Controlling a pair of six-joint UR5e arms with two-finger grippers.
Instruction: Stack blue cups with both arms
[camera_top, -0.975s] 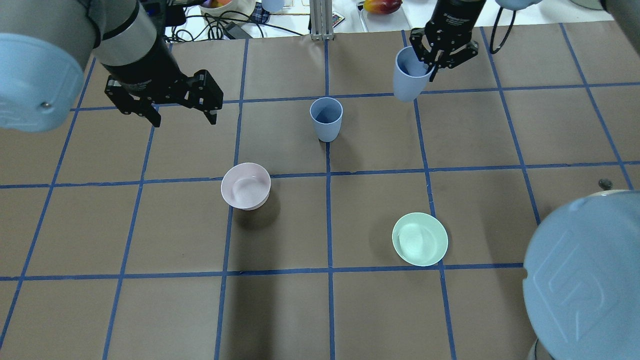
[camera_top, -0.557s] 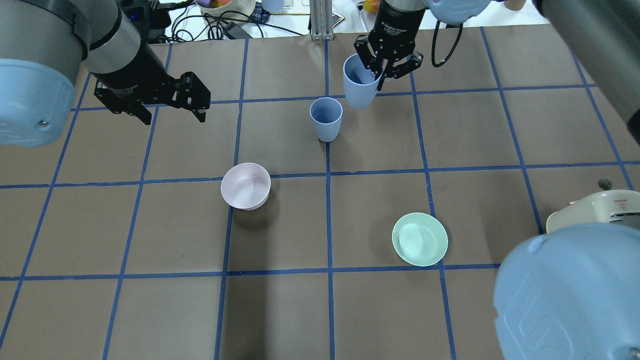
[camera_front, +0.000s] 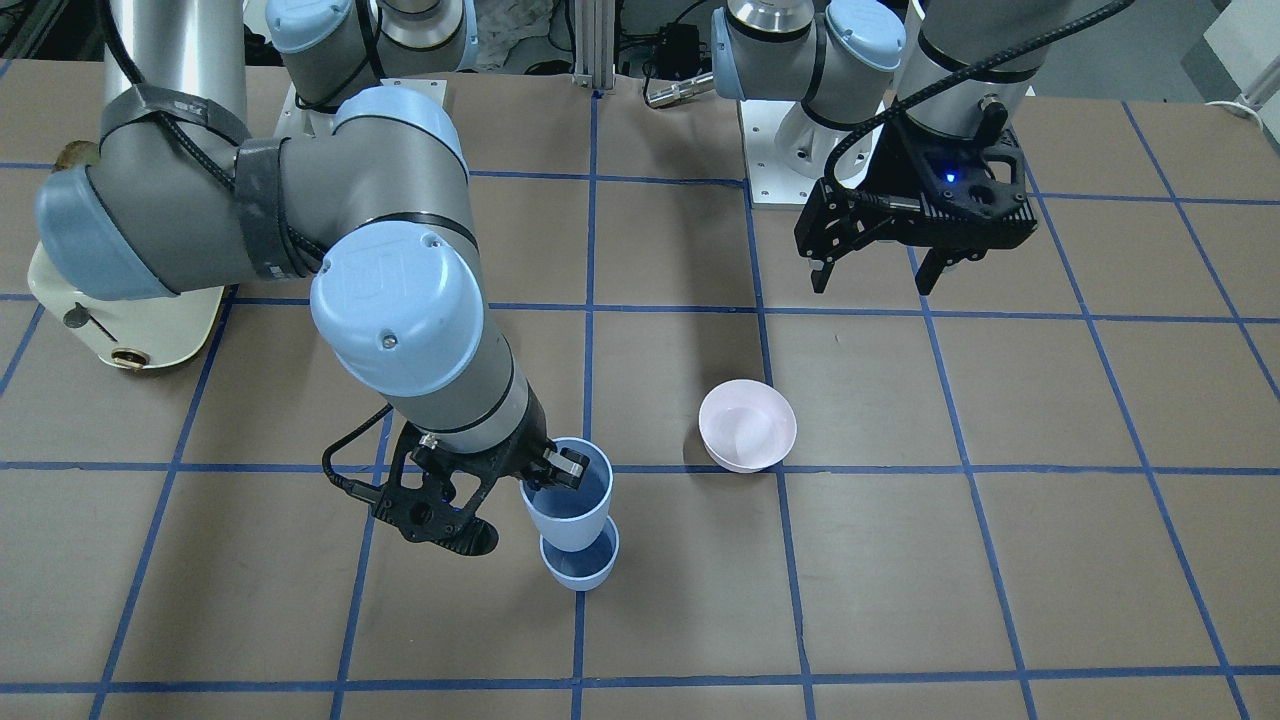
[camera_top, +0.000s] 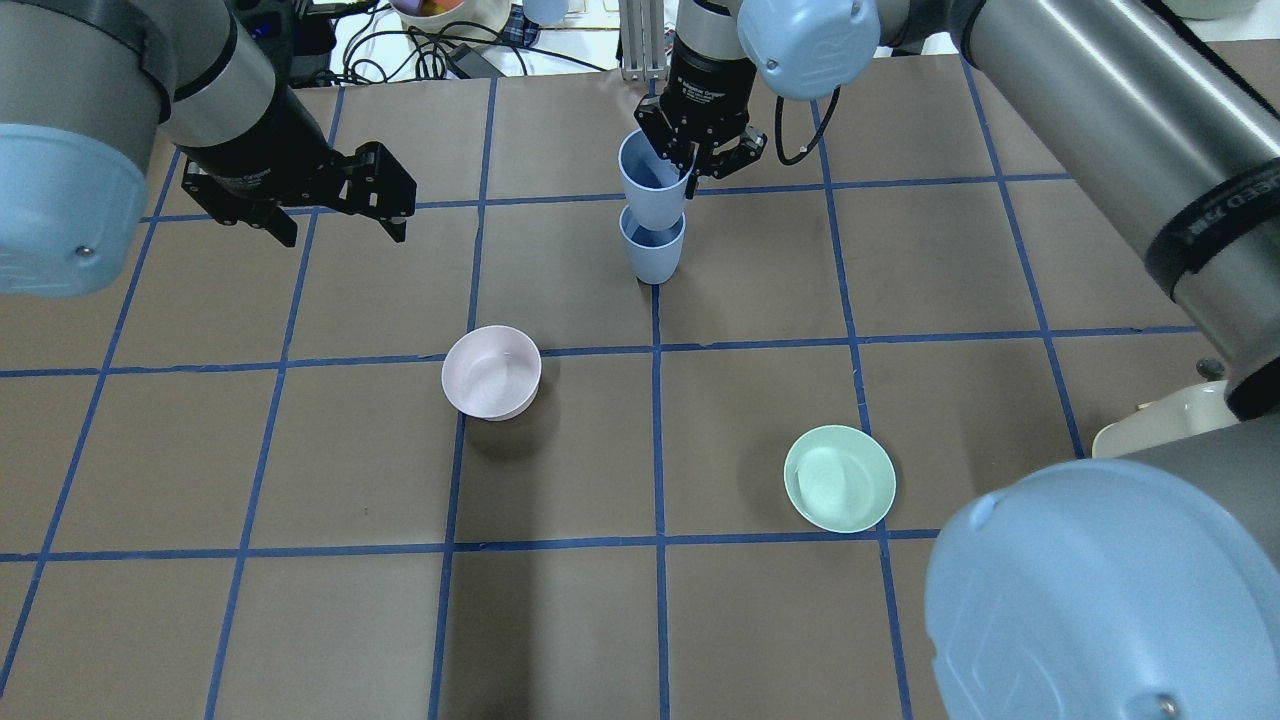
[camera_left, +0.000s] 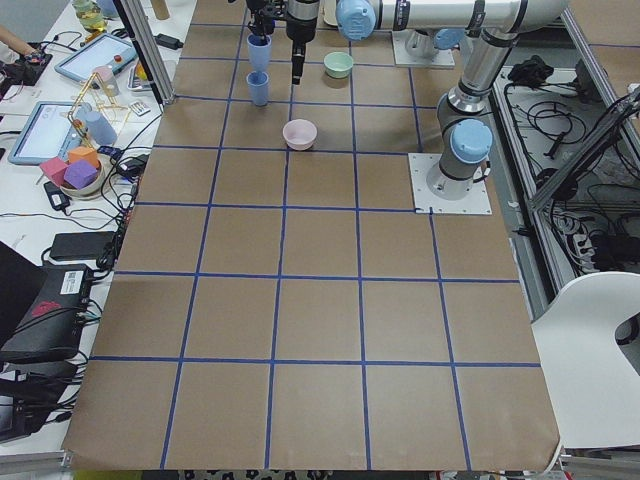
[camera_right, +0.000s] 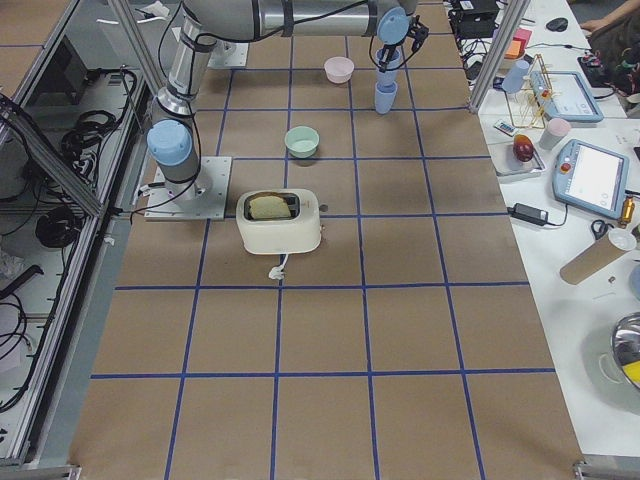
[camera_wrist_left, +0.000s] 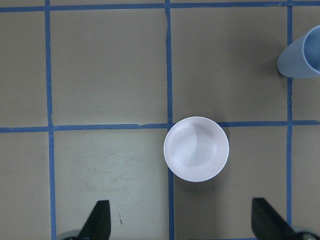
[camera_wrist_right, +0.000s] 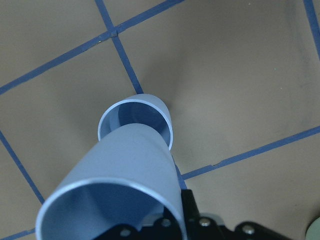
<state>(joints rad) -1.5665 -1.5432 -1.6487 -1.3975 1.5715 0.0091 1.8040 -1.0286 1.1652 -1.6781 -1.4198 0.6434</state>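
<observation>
One blue cup (camera_top: 652, 256) stands upright near the table's far middle. My right gripper (camera_top: 692, 163) is shut on the rim of the second blue cup (camera_top: 650, 186) and holds it slightly tilted right over the standing one. The held cup's base is at the standing cup's mouth. The front view shows the held cup (camera_front: 567, 506) above the standing cup (camera_front: 580, 567), with the right gripper (camera_front: 545, 478) on its rim. The right wrist view shows the held cup (camera_wrist_right: 125, 175) and the standing cup (camera_wrist_right: 136, 116). My left gripper (camera_top: 342, 235) hangs open and empty at the far left; it also shows in the front view (camera_front: 872, 285).
A pale pink bowl (camera_top: 491, 372) sits left of centre, below the left gripper's camera (camera_wrist_left: 196, 148). A mint-green bowl (camera_top: 839, 478) sits right of centre. A cream toaster (camera_front: 130, 330) stands near the right arm's base. Cables and clutter lie beyond the far edge.
My right gripper has carried its blue cup leftwards, from the far right to over the standing cup. My left gripper has drawn slightly left and back, still open.
</observation>
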